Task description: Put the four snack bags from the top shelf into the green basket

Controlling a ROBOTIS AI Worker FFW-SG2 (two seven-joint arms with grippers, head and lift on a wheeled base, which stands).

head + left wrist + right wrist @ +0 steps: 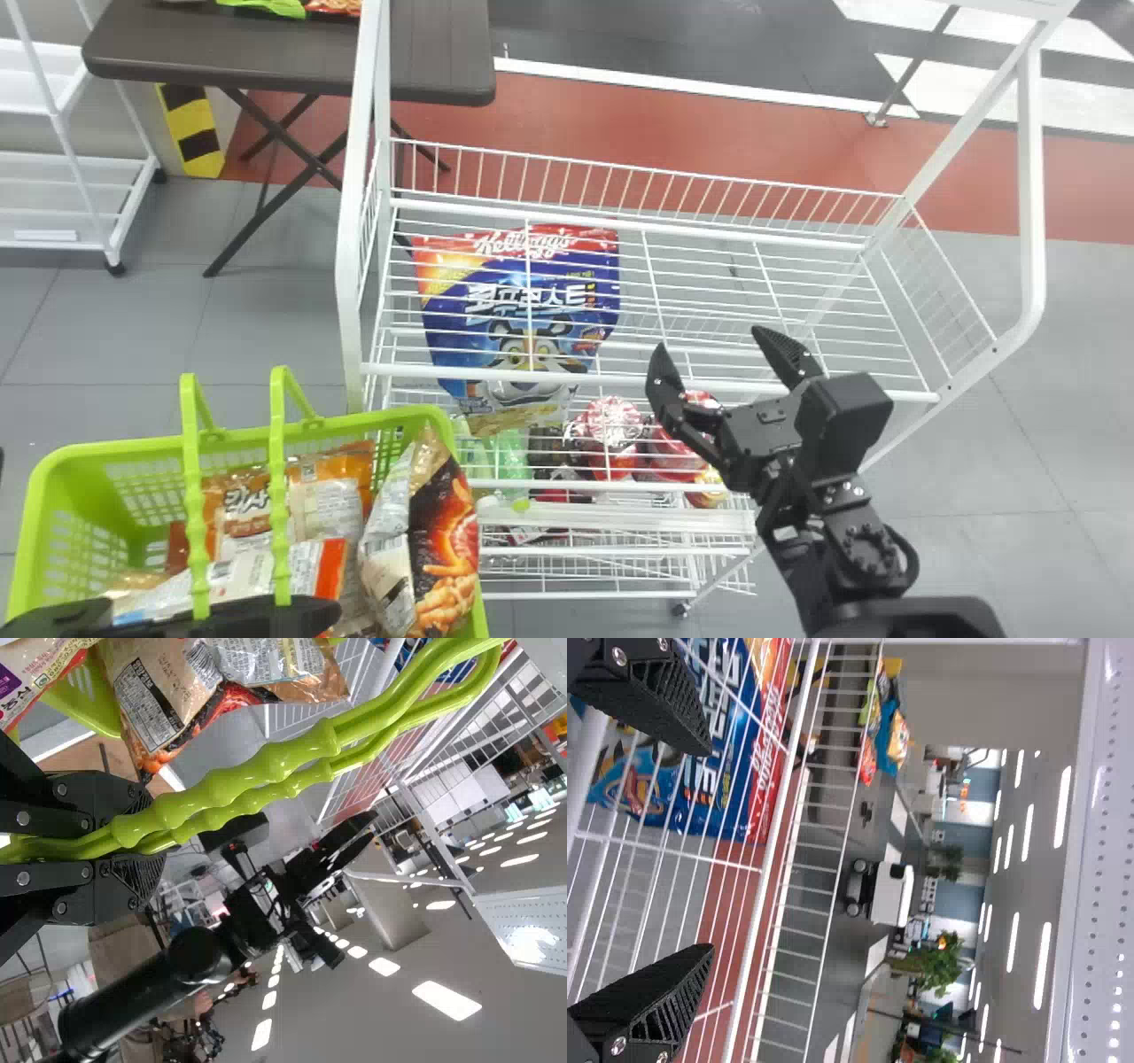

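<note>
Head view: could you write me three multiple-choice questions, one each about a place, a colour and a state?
1. Where is the green basket in the head view?
A) upper right
B) lower left
C) upper left

2. What colour is the top band of the mostly blue bag?
A) green
B) black
C) red

3. How are the right gripper's jaws?
A) open, empty
B) shut, empty
C) shut on a bag

1 B: its rim fills that corner.
2 C: red runs along its upper edge.
3 A: they stand apart, nothing between them.

The green basket (390, 420) looks smooth, glossy plastic.
</note>
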